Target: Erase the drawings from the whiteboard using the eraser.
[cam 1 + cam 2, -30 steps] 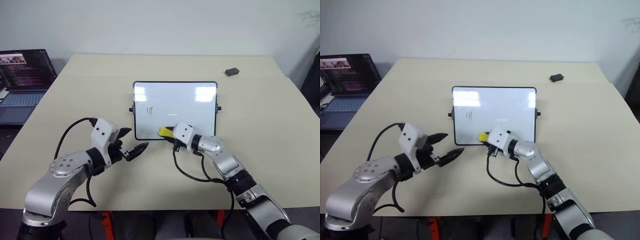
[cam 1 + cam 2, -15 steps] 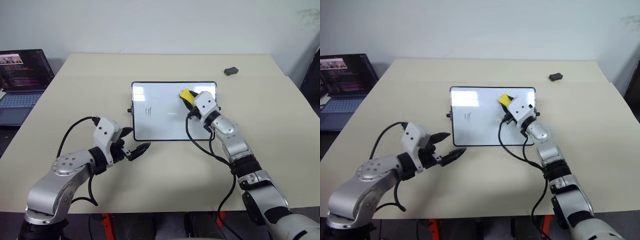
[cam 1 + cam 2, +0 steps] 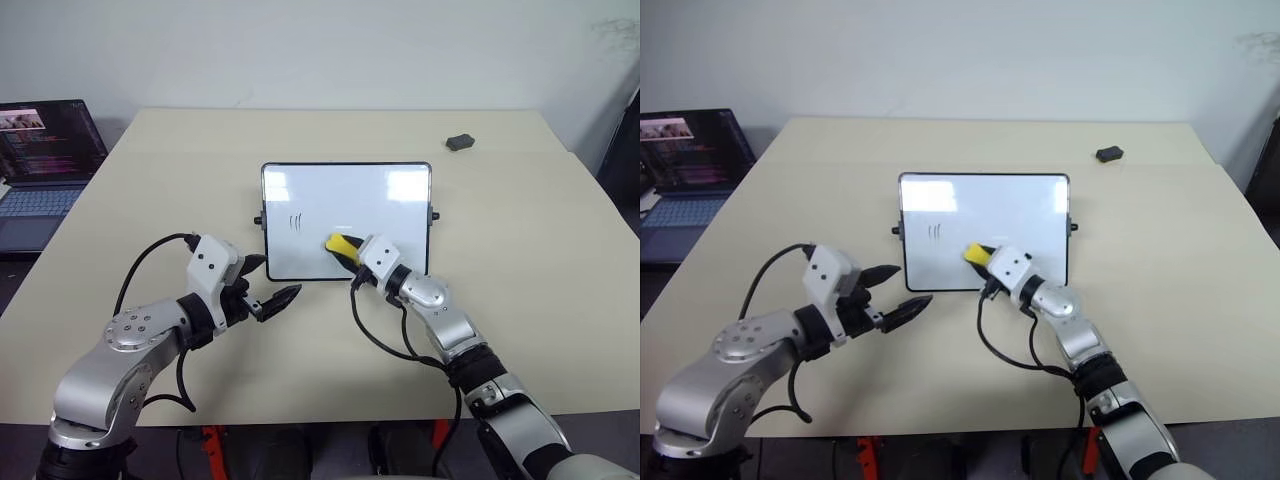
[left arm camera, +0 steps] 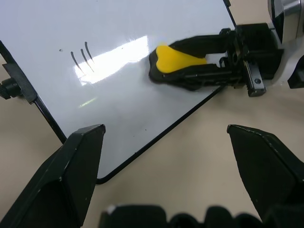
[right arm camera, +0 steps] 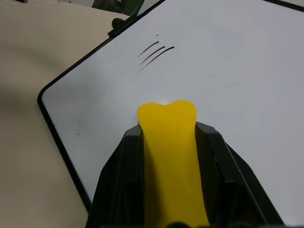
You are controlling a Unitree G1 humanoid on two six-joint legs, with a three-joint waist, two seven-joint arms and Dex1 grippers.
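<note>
A: Status, right tool [image 3: 352, 252]?
B: Clamped on eraser [image 3: 341, 245], long sides; resting on whiteboard [image 3: 400, 215], lower mid. Left tool [image 3: 268, 290] apart, over bench [image 3: 150, 200].
A: Handling?
B: Prob. light, rigid block; glossy board likely slips. Three strokes [image 3: 297, 221] remaining.
A: Labels?
B: None legible.

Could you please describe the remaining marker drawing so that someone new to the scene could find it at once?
Start at the glossy white whiteboard with a thin black frame in the middle of the beige table. On the board's left half stand three short black vertical marker strokes. They are the only marks there, left of the yellow-topped eraser held in the right end effector.
</note>
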